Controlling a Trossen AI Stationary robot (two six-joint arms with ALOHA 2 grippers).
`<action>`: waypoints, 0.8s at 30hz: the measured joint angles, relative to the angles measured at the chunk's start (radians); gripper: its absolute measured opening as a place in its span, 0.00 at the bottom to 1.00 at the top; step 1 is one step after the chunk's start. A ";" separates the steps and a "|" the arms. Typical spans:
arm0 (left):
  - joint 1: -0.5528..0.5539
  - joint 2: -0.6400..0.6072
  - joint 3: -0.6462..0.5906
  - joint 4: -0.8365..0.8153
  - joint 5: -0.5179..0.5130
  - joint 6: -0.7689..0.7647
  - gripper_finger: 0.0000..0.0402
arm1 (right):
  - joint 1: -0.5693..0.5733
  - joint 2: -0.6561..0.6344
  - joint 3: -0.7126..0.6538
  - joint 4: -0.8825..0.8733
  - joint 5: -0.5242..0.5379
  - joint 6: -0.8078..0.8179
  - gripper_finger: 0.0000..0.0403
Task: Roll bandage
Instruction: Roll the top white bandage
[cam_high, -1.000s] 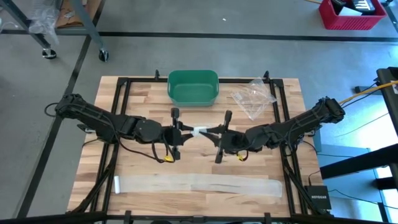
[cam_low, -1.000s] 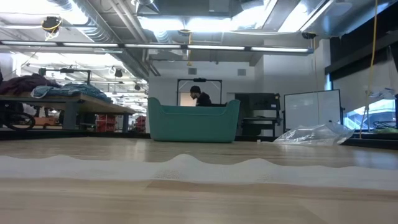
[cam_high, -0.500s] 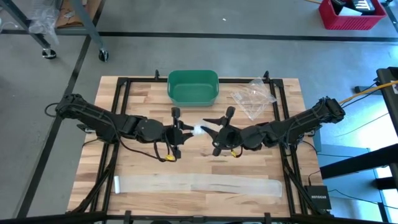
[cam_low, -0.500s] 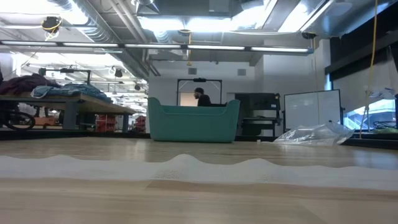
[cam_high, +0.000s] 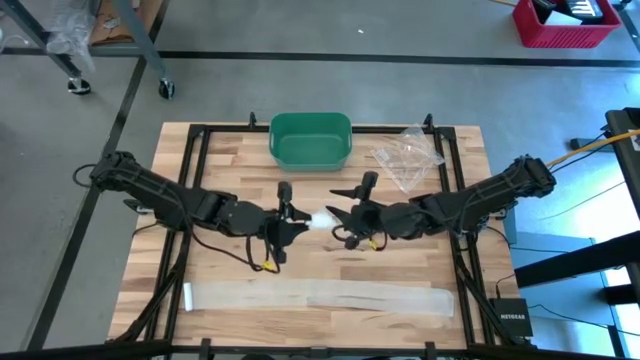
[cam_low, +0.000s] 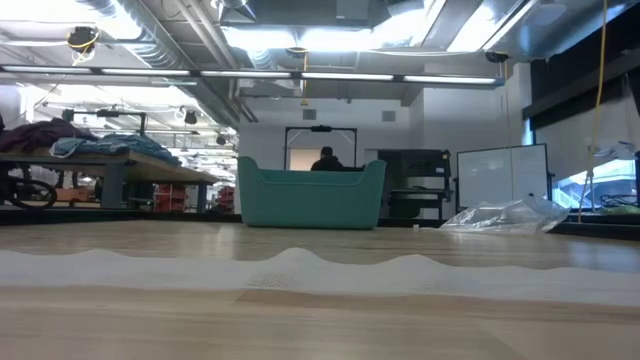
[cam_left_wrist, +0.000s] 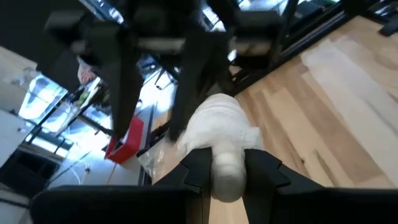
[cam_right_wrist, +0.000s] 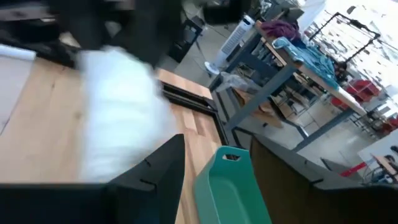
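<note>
A small white rolled bandage (cam_high: 321, 218) hangs above the table's middle, with my left gripper (cam_high: 300, 219) shut on it. In the left wrist view the roll (cam_left_wrist: 219, 127) sticks out past my fingertips toward my right gripper (cam_left_wrist: 155, 93). My right gripper (cam_high: 340, 214) is open just to the right of the roll; I cannot tell whether a finger brushes it. In the right wrist view the roll (cam_right_wrist: 118, 118) shows as a white blur. A long unrolled bandage strip (cam_high: 318, 296) lies flat along the near edge, with low ripples in the low view (cam_low: 300, 266). My left gripper pinches one end of the roll (cam_left_wrist: 227, 177) between its two fingers (cam_left_wrist: 198, 168). The fingers come nearly level from the table's left. The rest of the roll juts out beyond the fingertips toward the right, clear of the table.
A green bin (cam_high: 311, 140) stands at the far middle of the table, and a crumpled clear plastic bag (cam_high: 406, 156) lies to its right. Black frame rails (cam_high: 196, 180) run along both sides. A person (cam_low: 325, 159) shows far off in the room behind the bin.
My right gripper, shut on the roll's right end a second ago, has opened, let go and drawn back a little toward the right while tipping. My left gripper has kept its hold and its place, and the roll stays in the air.
</note>
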 joint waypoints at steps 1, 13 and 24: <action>0.000 0.000 0.000 0.001 -0.004 -0.011 0.13 | 0.007 -0.007 0.000 -0.008 0.013 -0.009 0.46; 0.001 -0.001 0.000 0.006 -0.008 -0.041 0.13 | 0.131 -0.064 0.000 -0.046 -0.057 -0.028 0.57; 0.008 -0.001 0.000 0.031 -0.007 -0.073 0.13 | 0.087 0.150 0.263 -0.291 0.027 -0.019 0.73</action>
